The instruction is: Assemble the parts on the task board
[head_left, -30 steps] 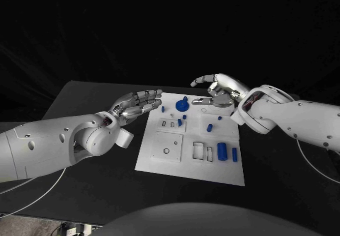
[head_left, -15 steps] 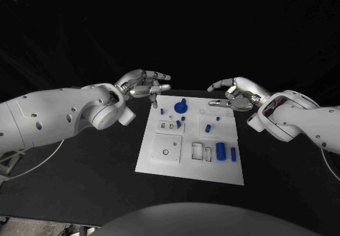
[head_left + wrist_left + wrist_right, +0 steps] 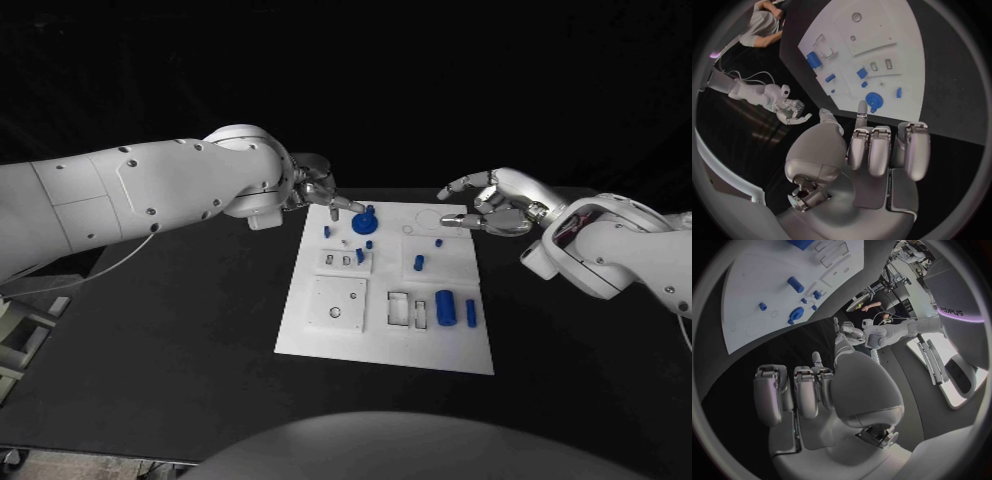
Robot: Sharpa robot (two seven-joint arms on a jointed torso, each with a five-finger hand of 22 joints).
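Note:
The white task board (image 3: 335,330) lies mid-table with several small blue parts on it. A round blue knobbed part (image 3: 364,223) stands near its far left corner, and a thick blue cylinder (image 3: 447,307) lies at the near right. My left hand (image 3: 320,190) hovers at the far left corner, one finger reaching toward the round part (image 3: 873,99), the other fingers bent, holding nothing. My right hand (image 3: 490,205) hangs over the far right corner, fingers loosely curved and empty. The left hand (image 3: 873,150) and right hand (image 3: 817,390) hold nothing in their wrist views.
Black tabletop surrounds the board (image 3: 879,35) on all sides. Small blue pegs (image 3: 418,263) stand about the board's middle, and a thin blue rod (image 3: 470,313) lies beside the cylinder. Rectangular slots (image 3: 408,308) and a round recess (image 3: 335,312) mark the near half.
My left arm has lifted and swung in, bringing its hand from beside the board to the far left corner. The right hand has drifted rightward, to the far right corner.

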